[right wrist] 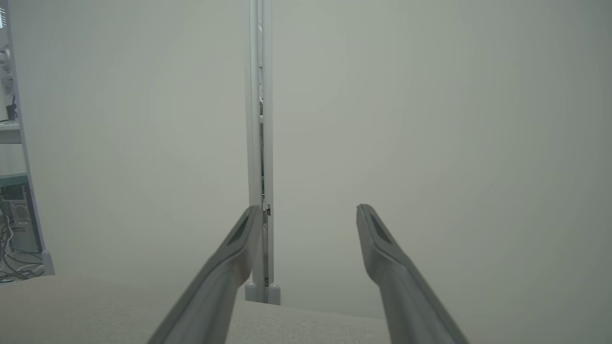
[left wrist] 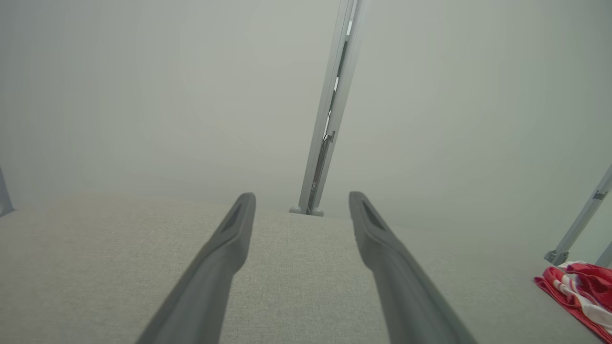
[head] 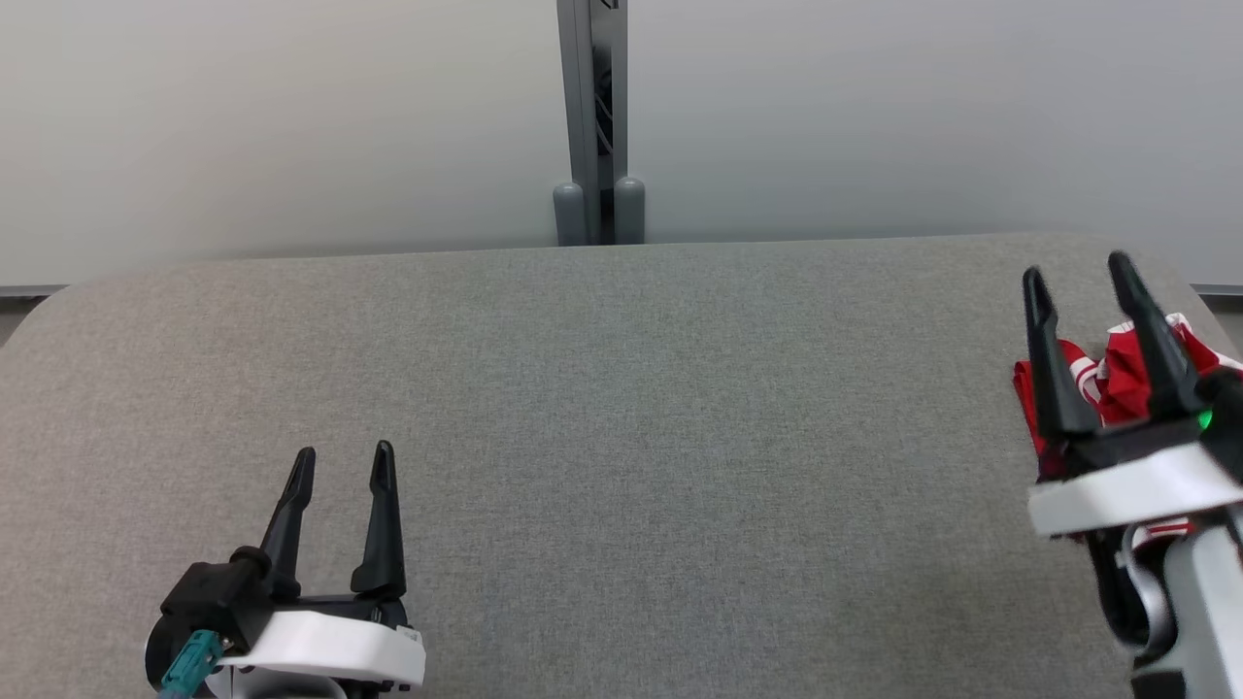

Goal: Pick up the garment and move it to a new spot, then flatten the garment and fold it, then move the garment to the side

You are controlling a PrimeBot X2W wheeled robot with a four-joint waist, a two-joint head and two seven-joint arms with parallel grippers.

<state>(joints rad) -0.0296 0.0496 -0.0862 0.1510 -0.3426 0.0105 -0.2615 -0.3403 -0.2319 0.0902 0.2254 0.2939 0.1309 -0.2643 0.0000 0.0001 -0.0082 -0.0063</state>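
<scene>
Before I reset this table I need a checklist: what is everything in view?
garment: one, red and white, crumpled at the table's right edge
table: one, grey fabric top, across the foreground
wall panels: at least two, pale, behind the table
posts: at least two, grey, one behind the table's middle
computer tower: one, grey, floor past the panels
left hand: one, dark fingers, open, over the near left
right hand: one, dark fingers, open, in front of the garment

The garment [head: 1122,383] (red and white) lies mostly hidden behind the right gripper [head: 1076,269], its shape unreadable
</scene>
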